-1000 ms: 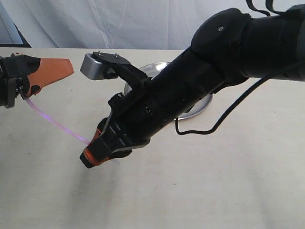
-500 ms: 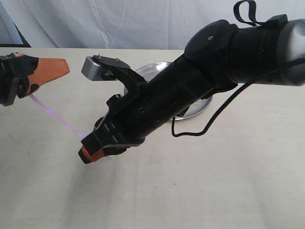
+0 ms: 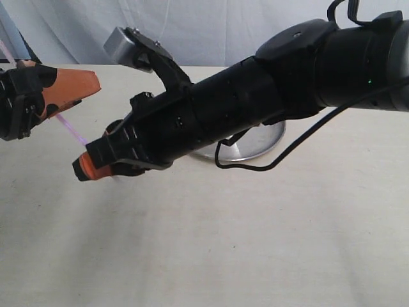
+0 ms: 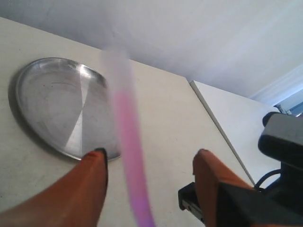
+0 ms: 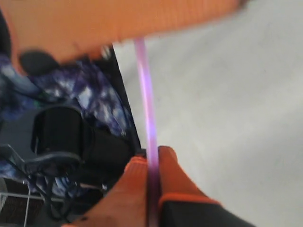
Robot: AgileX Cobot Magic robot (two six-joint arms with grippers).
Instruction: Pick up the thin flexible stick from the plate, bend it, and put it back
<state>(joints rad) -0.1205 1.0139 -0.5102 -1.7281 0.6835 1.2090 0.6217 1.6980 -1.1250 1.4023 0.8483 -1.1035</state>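
The thin pink-purple stick (image 3: 73, 133) runs as a short span between my two grippers above the table, and its paler end (image 3: 5, 52) pokes up past the left one. My right gripper (image 3: 83, 167) is shut on it; its orange fingertips (image 5: 168, 163) pinch the stick (image 5: 146, 94). The left gripper (image 3: 89, 86) stands open. In the left wrist view the blurred stick (image 4: 128, 137) passes between its spread fingers (image 4: 94, 170), touching neither. The steel plate (image 3: 262, 144) is mostly hidden behind my right arm; the left wrist view shows the plate (image 4: 57, 113) bare.
The right arm's black bulk (image 3: 255, 96) reaches across the middle of the beige table (image 3: 255, 243), with a black cable (image 3: 255, 167) looping below it. Its silver wrist camera (image 3: 121, 41) juts upward. White cloth hangs behind the table.
My right gripper has moved left and upward towards the left gripper, still holding the stick. The span of stick between the grippers has shortened, and its pale end now shows above the left gripper.
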